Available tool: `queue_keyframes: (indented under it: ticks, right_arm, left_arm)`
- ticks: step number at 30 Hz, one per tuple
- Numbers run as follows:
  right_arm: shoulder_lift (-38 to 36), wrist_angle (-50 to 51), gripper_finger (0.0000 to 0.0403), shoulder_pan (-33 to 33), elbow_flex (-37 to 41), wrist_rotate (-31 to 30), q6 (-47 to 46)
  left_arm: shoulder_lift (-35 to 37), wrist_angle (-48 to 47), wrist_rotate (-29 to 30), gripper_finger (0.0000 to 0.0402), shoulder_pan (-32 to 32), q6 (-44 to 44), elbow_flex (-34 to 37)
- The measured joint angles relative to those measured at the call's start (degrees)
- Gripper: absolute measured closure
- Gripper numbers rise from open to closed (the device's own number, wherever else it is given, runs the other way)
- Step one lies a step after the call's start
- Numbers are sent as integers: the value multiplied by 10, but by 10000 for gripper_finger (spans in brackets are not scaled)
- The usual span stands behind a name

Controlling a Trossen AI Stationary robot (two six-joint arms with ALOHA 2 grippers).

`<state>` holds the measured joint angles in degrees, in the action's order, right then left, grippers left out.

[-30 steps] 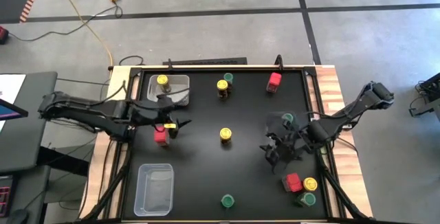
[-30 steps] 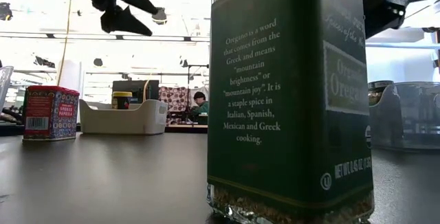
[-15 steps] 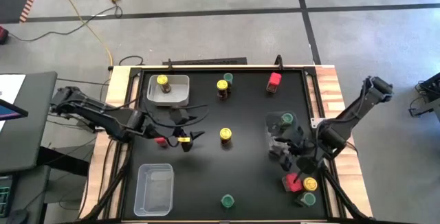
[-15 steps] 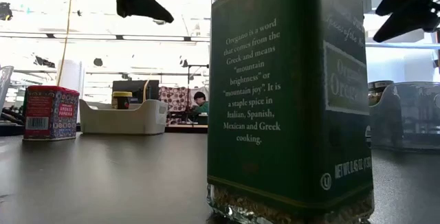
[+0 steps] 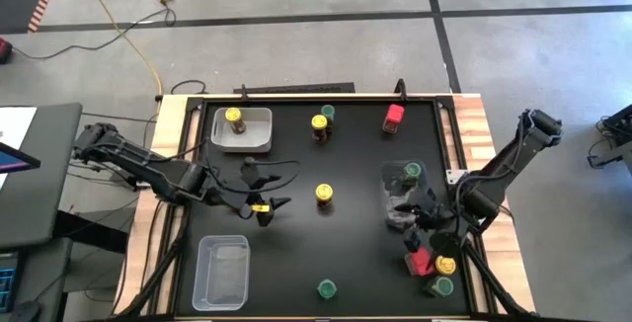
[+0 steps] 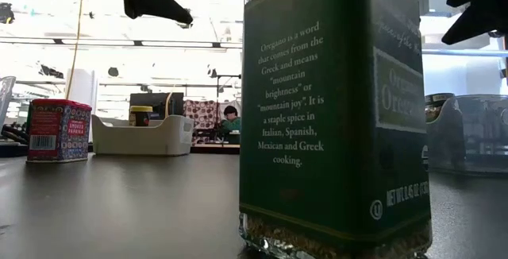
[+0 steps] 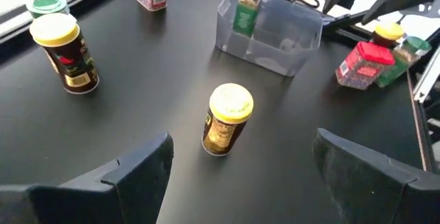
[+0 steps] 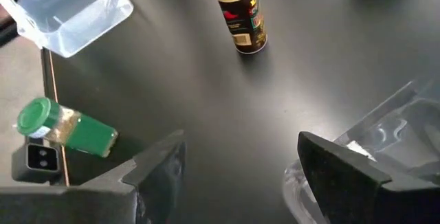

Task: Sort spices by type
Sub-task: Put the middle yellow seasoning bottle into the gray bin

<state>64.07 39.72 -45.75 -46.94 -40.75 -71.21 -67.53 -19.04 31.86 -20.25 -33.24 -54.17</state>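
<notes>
open left pincer [image 5: 265, 206] beside central yellow-lidded jar [image 5: 324, 194]

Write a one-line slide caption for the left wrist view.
Open left gripper facing a yellow-lidded spice jar on the black table, clear bin holding a green-lidded jar beyond.

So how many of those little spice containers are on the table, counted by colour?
Yellow-lidded jars: 4
Green-lidded jars: 4
Red tins: 3 (one shows only in the low view)
Total: 11
</notes>
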Motion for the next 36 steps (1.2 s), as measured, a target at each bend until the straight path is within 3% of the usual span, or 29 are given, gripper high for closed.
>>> queue_keyframes:
  ticks: [7, 12, 25, 29, 36]
  right_arm:
    - [0, 1, 97, 15, 0, 0, -29]
    - [0, 1, 97, 38, 0, 0, -41]
    - [0, 6, 97, 82, 0, 1, -33]
    - [0, 7, 97, 85, 0, 1, -23]
    - [0, 10, 97, 84, 0, 1, -18]
  left_arm:
    - [0, -2, 0, 69, 0, 25, 0]
    - [0, -1, -4, 69, 0, -62, 0]
    - [0, -3, -43, 69, 61, -123, -4]
    - [-29, -18, -53, 69, 83, -97, -51]
    - [-152, -108, -61, 69, 114, -22, -210]
